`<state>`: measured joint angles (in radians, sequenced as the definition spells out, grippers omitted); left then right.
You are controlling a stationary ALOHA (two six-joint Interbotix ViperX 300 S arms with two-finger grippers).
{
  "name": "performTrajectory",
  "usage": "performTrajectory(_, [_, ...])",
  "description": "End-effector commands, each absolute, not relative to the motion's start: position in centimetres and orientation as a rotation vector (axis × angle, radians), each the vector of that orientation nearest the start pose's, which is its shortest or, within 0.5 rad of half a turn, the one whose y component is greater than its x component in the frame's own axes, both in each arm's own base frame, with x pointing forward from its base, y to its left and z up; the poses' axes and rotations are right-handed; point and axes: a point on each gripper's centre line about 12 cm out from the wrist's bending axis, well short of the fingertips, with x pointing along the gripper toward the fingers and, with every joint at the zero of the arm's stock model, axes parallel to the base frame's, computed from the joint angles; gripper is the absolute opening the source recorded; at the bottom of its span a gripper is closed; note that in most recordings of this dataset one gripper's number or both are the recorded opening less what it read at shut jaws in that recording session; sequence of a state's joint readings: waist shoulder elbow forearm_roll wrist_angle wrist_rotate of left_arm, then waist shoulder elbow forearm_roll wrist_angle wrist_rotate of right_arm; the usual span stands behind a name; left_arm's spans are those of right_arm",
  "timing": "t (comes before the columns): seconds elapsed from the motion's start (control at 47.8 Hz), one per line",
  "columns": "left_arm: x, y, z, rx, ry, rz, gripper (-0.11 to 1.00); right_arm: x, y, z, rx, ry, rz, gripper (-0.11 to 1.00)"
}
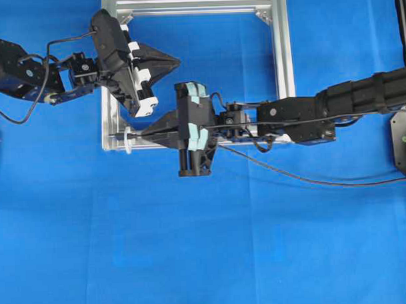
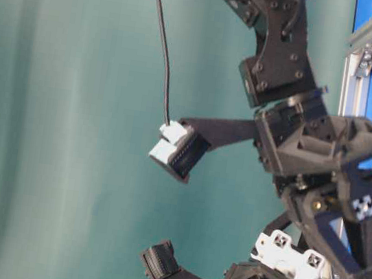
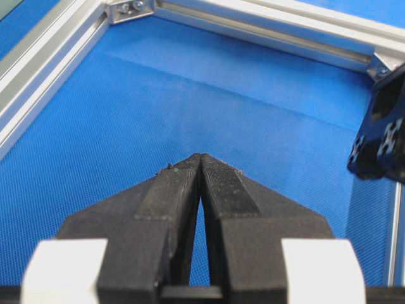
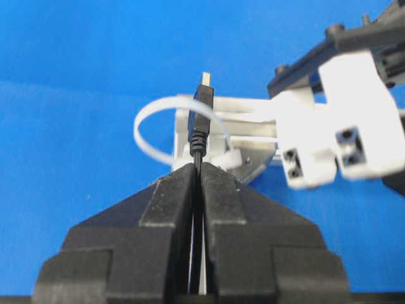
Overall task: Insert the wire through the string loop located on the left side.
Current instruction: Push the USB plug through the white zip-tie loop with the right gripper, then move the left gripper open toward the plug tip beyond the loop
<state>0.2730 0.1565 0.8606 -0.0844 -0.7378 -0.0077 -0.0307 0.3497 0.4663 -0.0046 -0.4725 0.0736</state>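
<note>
My right gripper (image 1: 145, 132) (image 4: 201, 166) is shut on the thin black wire (image 1: 304, 179) just behind its plug. The plug (image 4: 201, 107) sticks out past the fingertips, silvery tip forward. It lies across the ring of the small white string loop (image 4: 150, 130) (image 1: 127, 139), which hangs at the frame's near left corner. The plug's tip seems to reach just beyond the loop. My left gripper (image 1: 176, 60) (image 3: 201, 156) is shut on nothing. It hovers inside the frame, above the blue mat and behind the right gripper.
The silver square aluminium frame (image 1: 283, 62) (image 3: 266, 28) lies on the blue mat (image 1: 193, 259). The wire's slack trails right across the mat to the table's edge. The left gripper's white plastic blocks (image 4: 342, 120) hang close to the right of the loop.
</note>
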Motion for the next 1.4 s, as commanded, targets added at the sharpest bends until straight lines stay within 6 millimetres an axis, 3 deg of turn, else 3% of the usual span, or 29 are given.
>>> performTrajectory(0.0, [36.2, 10.9, 14.2, -0.091, 0.222, 0.336, 0.0, 48.5, -1.6, 14.7, 0.073, 0.292, -0.04, 0.0])
performTrajectory(0.314, [36.2, 10.9, 14.2, -0.091, 0.222, 0.336, 0.0, 50.1, -1.6, 14.2, 0.073, 0.283, -0.04, 0.0])
performTrajectory(0.837, [35.9, 11.0, 14.1, -0.089, 0.227, 0.339, 0.0, 50.1, -1.7, 14.2, 0.073, 0.284, -0.04, 0.0])
performTrajectory(1.067, [33.0, 11.5, 13.6, -0.098, 0.248, 0.379, 0.0, 50.1, -1.6, 14.1, 0.072, 0.29, -0.038, 0.0])
performTrajectory(1.381, [27.3, 11.6, 12.7, -0.11, 0.286, 0.443, 0.0, 50.2, -1.7, 14.2, 0.073, 0.287, -0.04, 0.0])
